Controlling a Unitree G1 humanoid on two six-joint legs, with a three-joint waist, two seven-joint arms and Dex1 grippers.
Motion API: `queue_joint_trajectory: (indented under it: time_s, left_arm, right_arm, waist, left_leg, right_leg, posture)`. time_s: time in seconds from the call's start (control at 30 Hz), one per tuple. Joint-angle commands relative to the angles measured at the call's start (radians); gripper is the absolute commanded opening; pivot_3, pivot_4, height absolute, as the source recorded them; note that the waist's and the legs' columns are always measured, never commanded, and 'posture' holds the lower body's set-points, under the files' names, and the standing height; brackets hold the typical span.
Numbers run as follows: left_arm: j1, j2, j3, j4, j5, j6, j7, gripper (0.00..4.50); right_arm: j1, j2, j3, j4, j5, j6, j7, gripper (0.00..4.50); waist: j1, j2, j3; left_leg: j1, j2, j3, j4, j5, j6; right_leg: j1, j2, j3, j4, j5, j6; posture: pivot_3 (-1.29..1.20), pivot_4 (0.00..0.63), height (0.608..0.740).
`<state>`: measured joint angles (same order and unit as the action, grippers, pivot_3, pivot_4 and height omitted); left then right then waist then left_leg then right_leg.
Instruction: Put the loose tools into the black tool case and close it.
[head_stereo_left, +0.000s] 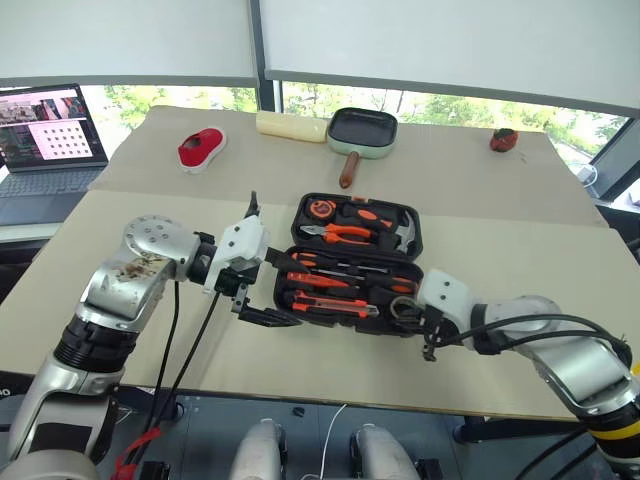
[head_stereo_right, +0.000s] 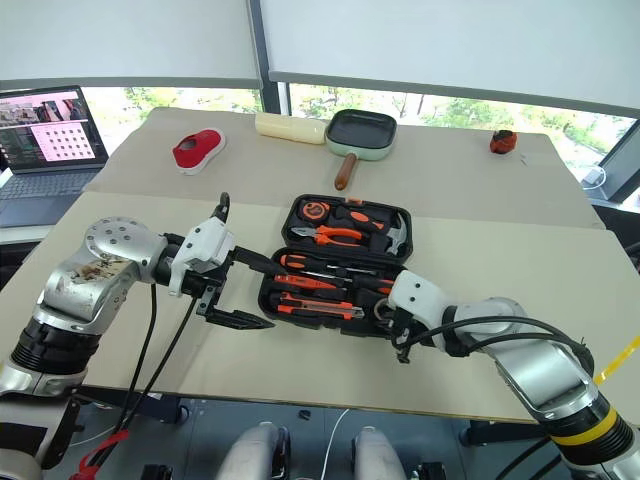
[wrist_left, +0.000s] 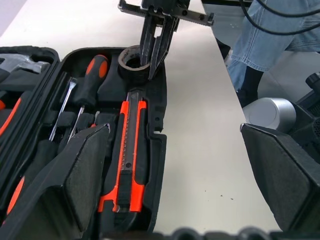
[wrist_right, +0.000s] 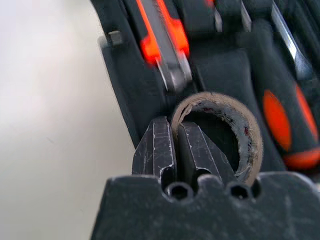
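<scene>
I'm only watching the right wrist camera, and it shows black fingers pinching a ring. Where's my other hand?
Observer: The left gripper hangs open at the left end of the tool case, holding nothing.
Operator: Is the case shut on top?
Observer: No. Its lid lies open flat on the table, with pliers and a hammer sitting in it.

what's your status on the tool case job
Right gripper shut on tape roll at the open black tool case. Left gripper open beside it. Nothing blocking.
</scene>
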<state>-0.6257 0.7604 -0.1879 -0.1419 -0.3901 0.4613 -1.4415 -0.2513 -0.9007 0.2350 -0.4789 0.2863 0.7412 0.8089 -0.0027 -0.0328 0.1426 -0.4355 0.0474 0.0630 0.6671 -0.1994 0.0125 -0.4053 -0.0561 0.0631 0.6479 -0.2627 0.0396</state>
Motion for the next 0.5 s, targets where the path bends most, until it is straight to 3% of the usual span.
queue_joint_trajectory:
  time_s: [0.03, 0.13, 0.3, 0.5]
  left_arm:
    - [-0.014, 0.008, 0.01, -0.013, 0.0, -0.016, 0.007, 4.5]
    - [-0.027, 0.002, 0.009, 0.004, 0.004, -0.023, 0.009, 4.5]
    - [-0.03, -0.001, 0.006, 0.018, 0.009, -0.033, 0.009, 4.5]
    - [-0.047, -0.016, 0.002, 0.049, 0.022, -0.051, 0.014, 4.5]
  right_arm:
    - [0.018, -0.028, 0.013, -0.027, -0.02, 0.001, 0.031, 0.02]
    - [0.023, -0.025, -0.004, -0.056, 0.006, 0.033, 0.041, 0.02]
    - [0.026, -0.033, -0.015, -0.085, 0.019, 0.046, 0.058, 1.47]
    - [0.027, -0.057, -0.055, -0.172, 0.063, 0.093, 0.081, 3.56]
  waist:
    - [0.001, 0.0, 0.0]
    - [0.005, 0.0, 0.0]
    - [0.009, 0.0, 0.0]
    - [0.012, -0.001, 0.0]
  left_leg:
    - [0.0, 0.0, 0.0, 0.0, 0.0, 0.0]
    - [0.0, 0.0, 0.0, 0.0, 0.0, 0.0]
    - [0.0, 0.0, 0.0, 0.0, 0.0, 0.0]
    - [0.0, 0.0, 0.0, -0.001, 0.0, 0.0]
  right_leg:
    - [0.0, 0.0, 0.0, 0.0, 0.0, 0.0]
    - [0.0, 0.0, 0.0, 0.0, 0.0, 0.0]
    - [0.0, 0.0, 0.0, 0.0, 0.0, 0.0]
    - [0.0, 0.0, -0.001, 0.0, 0.0, 0.0]
  posture:
    - [0.0, 0.15, 0.74]
    - [0.0, 0.15, 0.74]
    - [0.0, 0.15, 0.74]
    - [0.0, 0.15, 0.74]
